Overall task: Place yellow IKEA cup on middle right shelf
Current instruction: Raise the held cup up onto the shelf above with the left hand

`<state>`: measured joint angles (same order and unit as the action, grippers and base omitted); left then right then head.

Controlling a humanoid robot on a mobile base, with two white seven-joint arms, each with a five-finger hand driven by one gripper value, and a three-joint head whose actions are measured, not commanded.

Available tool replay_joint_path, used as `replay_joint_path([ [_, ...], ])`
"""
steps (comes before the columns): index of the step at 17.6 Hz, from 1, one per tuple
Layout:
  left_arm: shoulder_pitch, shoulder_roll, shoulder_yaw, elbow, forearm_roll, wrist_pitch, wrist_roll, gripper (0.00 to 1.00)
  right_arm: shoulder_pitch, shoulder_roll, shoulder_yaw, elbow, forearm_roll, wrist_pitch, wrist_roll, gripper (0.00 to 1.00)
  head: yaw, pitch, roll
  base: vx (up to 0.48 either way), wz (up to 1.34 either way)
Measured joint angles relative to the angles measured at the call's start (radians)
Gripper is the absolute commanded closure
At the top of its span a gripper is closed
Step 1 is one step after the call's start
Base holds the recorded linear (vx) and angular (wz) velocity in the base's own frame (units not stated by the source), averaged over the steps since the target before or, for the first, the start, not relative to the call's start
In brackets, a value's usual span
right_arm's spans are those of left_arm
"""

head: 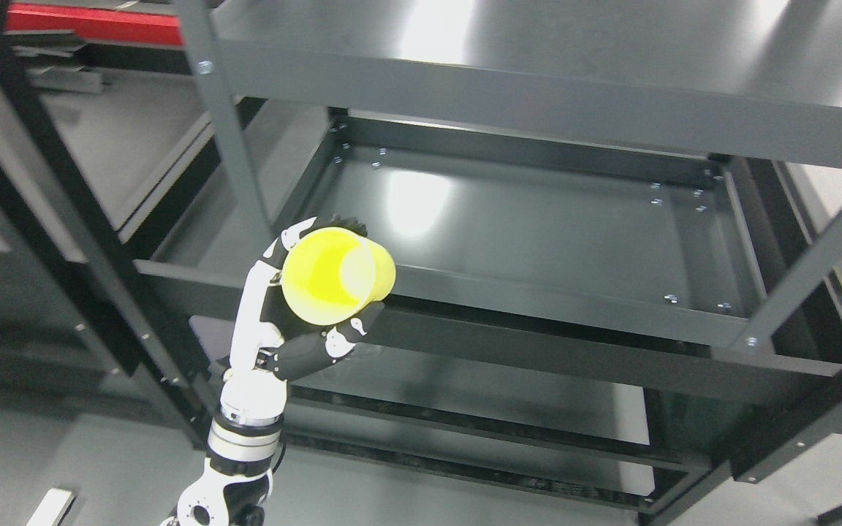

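My left hand rises from the lower left and holds the yellow cup. The cup lies tilted on its side, its open mouth facing the camera, its base pointing toward the rack. The fingers curl over its top and the thumb presses from below. The cup hangs in front of the front left rim of the middle shelf, a dark grey metal tray with a raised lip. My right hand does not show.
A grey upright post stands just left of the cup. The top shelf overhangs above. A lower shelf shows beneath. Another dark rack stands at the left, and grey floor lies below.
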<state>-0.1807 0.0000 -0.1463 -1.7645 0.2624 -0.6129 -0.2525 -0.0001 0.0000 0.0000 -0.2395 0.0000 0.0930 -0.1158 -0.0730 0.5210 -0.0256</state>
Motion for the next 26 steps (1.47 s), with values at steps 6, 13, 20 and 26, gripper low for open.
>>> replay_joint_path([
  [6,-0.059,0.0,-0.068,-0.005,0.0,-0.115,0.0,0.98,0.0,0.0,0.0,0.0,0.0,0.0,0.0,0.01,0.0,0.0,0.0,0.125,-0.23],
  [13,-0.162,0.0,-0.12,-0.008,0.0,-0.171,0.001,0.98,0.0,0.0,0.0,0.0,0.0,0.0,0.0,0.01,0.0,0.0,0.0,0.076,0.06],
  [20,-0.371,0.0,-0.193,-0.009,0.0,-0.058,0.022,0.98,0.0,0.0,0.0,0.0,0.0,0.0,0.0,0.01,0.0,0.0,0.0,0.048,0.07],
  [26,-0.558,0.0,-0.248,-0.01,0.011,0.104,0.196,0.99,0.0,0.0,0.0,0.0,0.0,0.0,0.0,0.01,0.0,0.0,0.0,0.0,0.0],
])
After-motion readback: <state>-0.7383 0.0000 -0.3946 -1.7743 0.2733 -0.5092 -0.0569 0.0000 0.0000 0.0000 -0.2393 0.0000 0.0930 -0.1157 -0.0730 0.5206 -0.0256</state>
